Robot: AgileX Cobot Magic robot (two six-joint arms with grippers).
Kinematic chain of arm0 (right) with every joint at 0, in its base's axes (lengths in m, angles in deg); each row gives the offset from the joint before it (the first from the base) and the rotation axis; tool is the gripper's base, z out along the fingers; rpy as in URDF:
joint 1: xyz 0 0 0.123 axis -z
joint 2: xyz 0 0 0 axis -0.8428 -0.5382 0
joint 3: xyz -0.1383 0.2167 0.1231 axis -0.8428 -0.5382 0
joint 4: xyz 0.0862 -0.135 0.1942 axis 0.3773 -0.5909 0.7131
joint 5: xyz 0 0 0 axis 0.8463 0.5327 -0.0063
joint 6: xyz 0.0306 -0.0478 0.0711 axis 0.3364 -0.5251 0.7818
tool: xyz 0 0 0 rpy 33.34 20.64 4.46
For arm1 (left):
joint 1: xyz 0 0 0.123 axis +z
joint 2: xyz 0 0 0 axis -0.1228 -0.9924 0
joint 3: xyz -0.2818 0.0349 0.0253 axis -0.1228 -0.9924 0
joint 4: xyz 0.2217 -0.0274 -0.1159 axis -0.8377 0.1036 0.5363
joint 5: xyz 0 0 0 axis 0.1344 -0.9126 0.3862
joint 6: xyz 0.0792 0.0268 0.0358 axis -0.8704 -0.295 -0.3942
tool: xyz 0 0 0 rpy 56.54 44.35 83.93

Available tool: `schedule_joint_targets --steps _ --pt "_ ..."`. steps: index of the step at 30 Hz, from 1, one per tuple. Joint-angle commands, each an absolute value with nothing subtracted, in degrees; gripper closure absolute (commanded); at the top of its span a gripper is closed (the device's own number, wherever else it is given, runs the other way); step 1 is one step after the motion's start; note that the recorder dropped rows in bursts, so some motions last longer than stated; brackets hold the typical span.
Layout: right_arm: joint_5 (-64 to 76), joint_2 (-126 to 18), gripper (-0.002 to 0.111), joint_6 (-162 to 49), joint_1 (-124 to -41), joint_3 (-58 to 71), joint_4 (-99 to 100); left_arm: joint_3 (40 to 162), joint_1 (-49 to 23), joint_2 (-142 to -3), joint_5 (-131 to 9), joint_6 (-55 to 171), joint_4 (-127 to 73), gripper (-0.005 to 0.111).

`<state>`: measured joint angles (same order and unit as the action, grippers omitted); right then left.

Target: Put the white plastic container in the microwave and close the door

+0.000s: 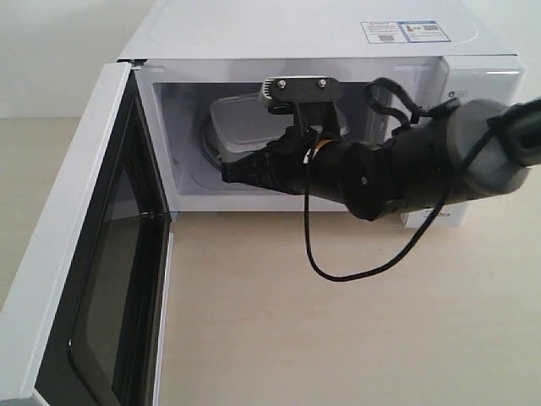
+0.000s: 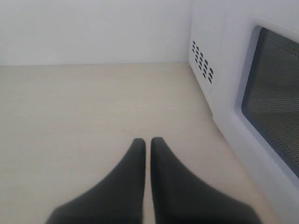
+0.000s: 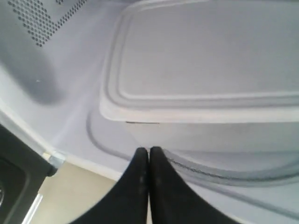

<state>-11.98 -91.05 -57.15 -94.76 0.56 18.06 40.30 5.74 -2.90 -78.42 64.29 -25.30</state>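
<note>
- The white plastic container (image 1: pixel 241 123) sits on the turntable (image 1: pixel 209 145) inside the microwave (image 1: pixel 296 30); placing looks done
- Right gripper (image 3: pixel 148 151) is pinched together, empty, just near of it
- Left gripper (image 2: pixel 147 142) is clenched and empty
- Next: withdraw the right gripper, then swing the wide-open door (image 1: pixel 76 254) at left closed

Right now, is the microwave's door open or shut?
Open: the door stands swung wide from the microwave, exposing the white plastic container inside.
</note>
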Motion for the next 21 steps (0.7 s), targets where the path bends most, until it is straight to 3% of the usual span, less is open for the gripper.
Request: schedule_joint_targets --steps 1,14,21 --pt "-11.37 -85.34 0.108 -57.32 -94.61 -4.93 17.75 40.13 5.64 -2.7 -78.28 64.38 -25.34 0.102" --pt "-23.89 -59.43 0.108 -56.15 -94.72 -34.47 17.75 40.13 5.64 -2.7 -78.28 64.38 -25.34 0.102" --pt "-29.31 -46.55 0.108 -58.58 -94.6 -43.61 18.78 40.13 5.64 -2.7 -78.28 64.38 -25.34 0.102"
